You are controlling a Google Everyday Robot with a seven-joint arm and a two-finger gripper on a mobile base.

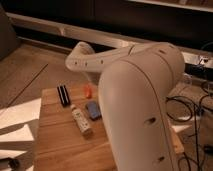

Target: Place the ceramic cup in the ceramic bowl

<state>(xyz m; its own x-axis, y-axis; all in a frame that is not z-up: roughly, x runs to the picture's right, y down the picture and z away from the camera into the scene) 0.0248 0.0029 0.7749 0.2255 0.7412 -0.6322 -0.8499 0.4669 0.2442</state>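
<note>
The ceramic bowl and the ceramic cup do not show; the big white arm (135, 95) fills the right half of the camera view and covers that side of the wooden table (55, 145). The gripper is not in view: only the arm's thick links and a rounded joint (80, 56) above the table's far edge show.
On the table's left part lie a black ribbed item (62, 94), a small orange thing (88, 91), a blue flat item (93, 110) and a white bottle (81, 120) on its side. Cables (192, 107) lie on the floor at the right. A dark wall base runs behind.
</note>
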